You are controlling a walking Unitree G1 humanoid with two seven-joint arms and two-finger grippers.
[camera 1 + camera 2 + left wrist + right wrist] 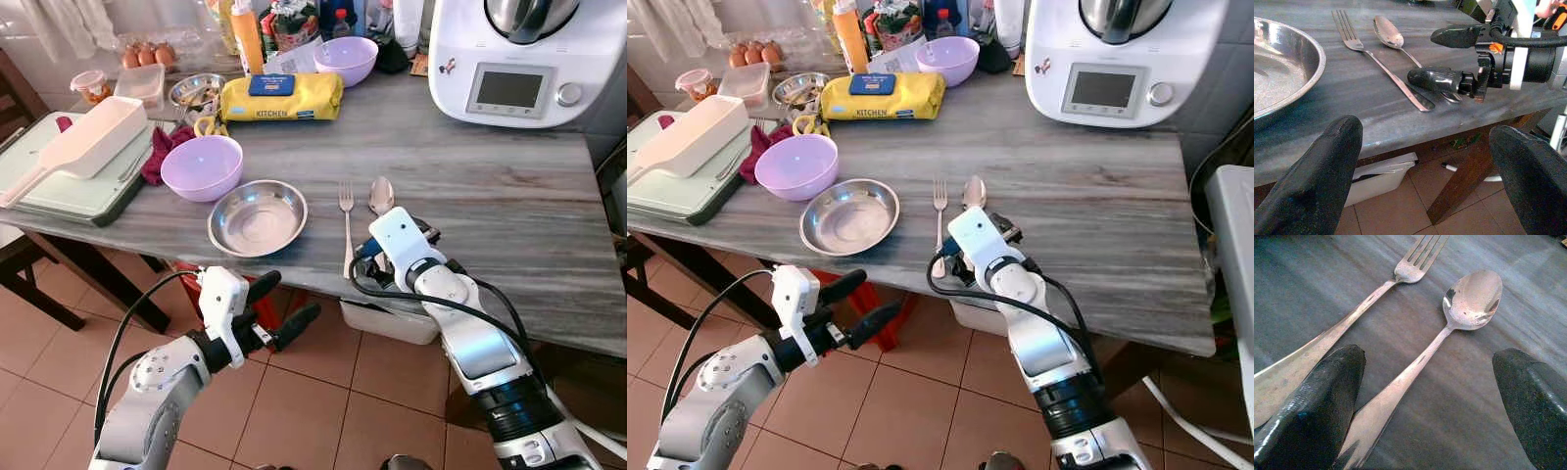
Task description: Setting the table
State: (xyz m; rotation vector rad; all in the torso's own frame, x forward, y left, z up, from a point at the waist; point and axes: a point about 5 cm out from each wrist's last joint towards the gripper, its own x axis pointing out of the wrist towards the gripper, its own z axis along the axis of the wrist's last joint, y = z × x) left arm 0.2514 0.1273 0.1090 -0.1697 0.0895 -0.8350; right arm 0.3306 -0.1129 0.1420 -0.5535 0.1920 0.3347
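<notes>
The robot's right hand point(1449, 58) reaches forward from a bent silver arm, wrist low over the near edge of the surface point(509, 206), its two black fingers point(1312, 401) spread apart. The left hand point(284, 308) is just off the near edge of the surface, elbow bent, its fingers point(1317, 171) also parted and pointing toward the right arm.

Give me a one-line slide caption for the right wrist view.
Open right pincer low over the grey table, its fingers straddling the spoon handle, fork lying alongside.
</notes>
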